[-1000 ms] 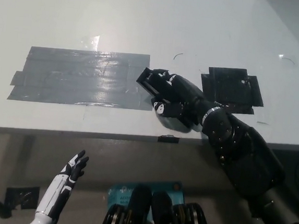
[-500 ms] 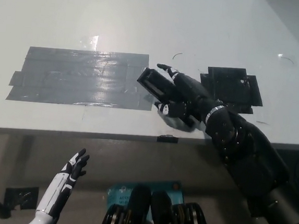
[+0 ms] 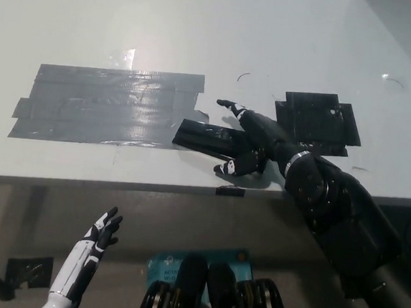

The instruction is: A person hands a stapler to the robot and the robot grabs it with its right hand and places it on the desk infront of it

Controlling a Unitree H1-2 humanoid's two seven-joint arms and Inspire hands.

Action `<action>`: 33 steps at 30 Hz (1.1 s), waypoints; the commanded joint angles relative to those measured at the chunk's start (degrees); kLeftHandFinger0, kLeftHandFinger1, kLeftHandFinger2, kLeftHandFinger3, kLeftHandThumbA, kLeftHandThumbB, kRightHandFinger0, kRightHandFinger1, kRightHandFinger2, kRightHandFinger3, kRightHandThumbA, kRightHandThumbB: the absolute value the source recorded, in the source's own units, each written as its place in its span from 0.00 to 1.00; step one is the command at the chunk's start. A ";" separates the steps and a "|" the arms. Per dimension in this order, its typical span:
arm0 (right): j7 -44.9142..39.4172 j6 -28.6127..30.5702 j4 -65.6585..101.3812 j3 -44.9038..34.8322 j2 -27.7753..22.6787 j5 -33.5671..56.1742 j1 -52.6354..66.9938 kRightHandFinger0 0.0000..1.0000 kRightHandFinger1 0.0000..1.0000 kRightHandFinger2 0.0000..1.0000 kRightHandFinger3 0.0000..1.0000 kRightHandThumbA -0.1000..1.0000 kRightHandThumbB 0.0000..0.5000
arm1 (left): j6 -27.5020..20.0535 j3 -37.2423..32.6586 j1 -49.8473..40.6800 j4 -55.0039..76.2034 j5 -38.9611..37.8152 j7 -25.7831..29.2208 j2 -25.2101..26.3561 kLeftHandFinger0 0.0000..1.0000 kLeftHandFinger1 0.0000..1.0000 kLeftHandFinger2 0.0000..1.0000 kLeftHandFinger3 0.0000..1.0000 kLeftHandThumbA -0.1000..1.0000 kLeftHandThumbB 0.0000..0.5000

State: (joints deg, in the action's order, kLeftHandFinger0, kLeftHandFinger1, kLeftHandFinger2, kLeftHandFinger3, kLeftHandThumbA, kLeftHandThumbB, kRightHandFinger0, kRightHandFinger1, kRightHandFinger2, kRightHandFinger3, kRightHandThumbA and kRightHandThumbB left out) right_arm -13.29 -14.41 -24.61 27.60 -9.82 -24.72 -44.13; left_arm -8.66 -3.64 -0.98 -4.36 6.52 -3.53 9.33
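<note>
The black stapler point(image 3: 208, 138) lies flat on the white desk point(image 3: 201, 38), its left end over the right edge of the grey tape patch. My black right hand point(image 3: 255, 140) rests at the stapler's right end, open, with its fingers spread apart on either side; the stapler's right end is partly hidden by the hand. My white left hand point(image 3: 96, 239) hangs below the desk's front edge at lower left, open and idle.
A large grey tape patch point(image 3: 102, 105) covers the desk's left middle. A black tape patch point(image 3: 316, 120) lies just right of my right hand. The desk's front edge point(image 3: 116, 184) runs across the picture, with a small black tab point(image 3: 231, 191) on it.
The stapler has gone from tilted up in my right hand down to lying flat on the desk. My right hand's fingers have spread away from it. The left hand has not moved.
</note>
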 commanded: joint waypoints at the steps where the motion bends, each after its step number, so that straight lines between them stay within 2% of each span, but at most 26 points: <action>1: 2.34 0.95 3.13 -2.37 1.02 -0.63 -0.72 1.00 1.00 1.00 1.00 0.97 1.00 | -1.90 0.18 -0.34 1.10 -0.47 -0.37 0.31 0.95 1.00 1.00 1.00 1.00 0.95; 4: 3.29 0.63 7.53 -5.64 0.68 0.35 -1.90 1.00 1.00 1.00 1.00 1.00 1.00 | -2.59 0.28 0.08 0.57 -0.78 -0.38 0.26 0.95 1.00 1.00 1.00 1.00 0.91; 7: 2.78 -0.46 12.64 -9.10 0.28 1.40 -3.69 1.00 1.00 1.00 1.00 1.00 0.94 | -2.26 0.45 0.28 0.54 -0.86 -0.21 0.14 0.97 1.00 1.00 1.00 1.00 0.93; 11: 1.29 -2.67 21.86 -15.62 -0.51 4.92 -6.60 1.00 1.00 1.00 1.00 1.00 0.98 | -2.31 0.38 0.62 0.20 -0.54 -0.21 0.19 0.98 1.00 1.00 1.00 1.00 0.95; 13: -0.13 -6.28 26.87 -18.28 -1.20 5.75 -7.76 1.00 1.00 1.00 1.00 1.00 1.00 | -2.58 0.42 0.66 0.03 -0.59 -0.16 0.15 0.98 1.00 1.00 1.00 1.00 0.92; 18: -0.20 -8.26 33.95 -23.45 -2.36 8.29 -6.48 1.00 1.00 1.00 1.00 1.00 1.00 | -3.11 0.42 0.68 0.17 -0.13 0.16 0.12 0.97 1.00 1.00 1.00 1.00 0.90; 21: -0.83 -7.78 40.03 -25.34 -4.39 8.99 -3.61 1.00 1.00 1.00 1.00 1.00 0.99 | -2.84 0.62 1.58 0.22 -0.53 -0.06 0.26 0.98 1.00 1.00 1.00 1.00 0.94; 22: -1.74 -9.02 44.88 -26.10 -5.03 10.00 -1.35 1.00 1.00 1.00 1.00 1.00 0.94 | -2.34 0.81 2.65 0.14 -1.01 -0.25 0.20 0.98 1.00 1.00 1.00 1.00 0.93; 25: -2.80 -11.73 53.29 -26.27 -5.93 10.11 3.03 1.00 1.00 1.00 1.00 1.00 0.94 | -1.96 1.09 3.64 -0.09 -1.89 -0.28 -0.34 0.98 1.00 1.00 1.00 1.00 0.92; 26: -2.86 -11.38 57.54 -25.91 -6.26 9.47 5.97 1.00 1.00 1.00 1.00 1.00 0.88 | -2.07 1.01 3.98 -0.30 -1.43 -0.08 -0.39 0.98 1.00 1.00 1.00 1.00 0.91; 29: -0.46 -9.49 66.06 -25.47 -2.66 10.63 16.84 1.00 1.00 1.00 1.00 1.00 0.84 | -1.66 0.70 3.39 0.00 -0.47 0.03 -0.30 1.00 1.00 1.00 1.00 1.00 0.95; 30: 1.01 -6.45 66.46 -25.28 -0.84 12.48 22.41 1.00 1.00 1.00 1.00 1.00 0.82 | -1.79 0.66 3.23 -0.15 -0.14 0.20 -0.28 1.00 1.00 1.00 1.00 1.00 0.96; 33: 2.53 -3.06 65.95 -25.29 1.49 14.84 29.01 1.00 1.00 1.00 1.00 1.00 0.83 | -1.90 0.64 2.99 -0.24 0.07 0.32 -0.33 0.99 1.00 1.00 1.00 1.00 0.97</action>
State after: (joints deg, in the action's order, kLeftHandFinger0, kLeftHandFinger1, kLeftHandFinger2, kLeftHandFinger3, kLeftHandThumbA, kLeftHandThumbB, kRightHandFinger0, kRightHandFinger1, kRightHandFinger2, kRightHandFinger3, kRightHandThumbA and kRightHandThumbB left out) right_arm -13.53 -22.19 34.24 2.85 -11.88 -15.93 -25.60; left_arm -8.98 -3.08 1.62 -5.00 6.34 -3.55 9.13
